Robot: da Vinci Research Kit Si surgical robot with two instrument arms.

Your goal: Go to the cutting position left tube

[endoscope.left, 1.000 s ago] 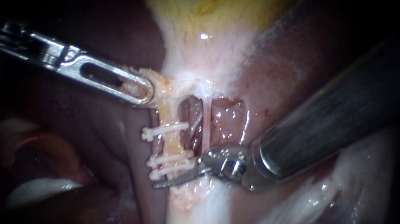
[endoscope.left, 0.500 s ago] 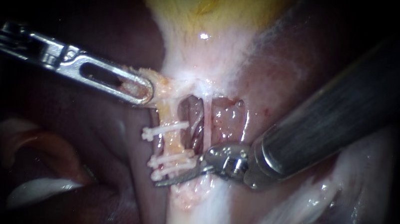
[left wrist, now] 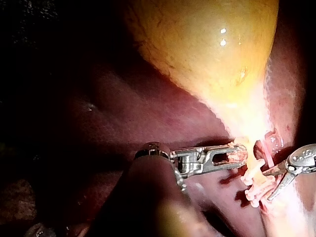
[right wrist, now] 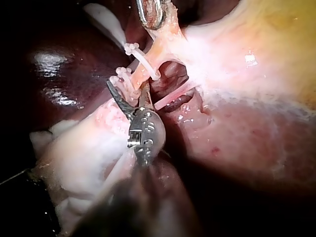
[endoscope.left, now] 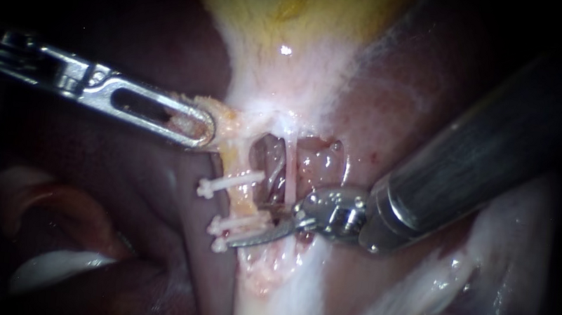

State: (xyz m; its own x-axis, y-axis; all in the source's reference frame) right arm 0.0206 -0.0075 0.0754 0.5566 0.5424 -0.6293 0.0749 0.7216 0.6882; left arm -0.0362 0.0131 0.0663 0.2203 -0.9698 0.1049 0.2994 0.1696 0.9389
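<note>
straddling left tube (endoscope.left: pixel 242 201) — right instrument (endoscope.left: pixel 252 228), jaws open

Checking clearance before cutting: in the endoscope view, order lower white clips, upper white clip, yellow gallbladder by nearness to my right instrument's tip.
1. Lower white clips, against the right instrument.
2. Upper white clip, just above.
3. Yellow gallbladder, far above.

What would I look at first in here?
The big yellow gallbladder glows at the top of the endoscope view. Below it, three white clips cross a pale tube. The left tool pinches the tube's top end, and the right tool has its jaws open at the two lower clips.
</note>
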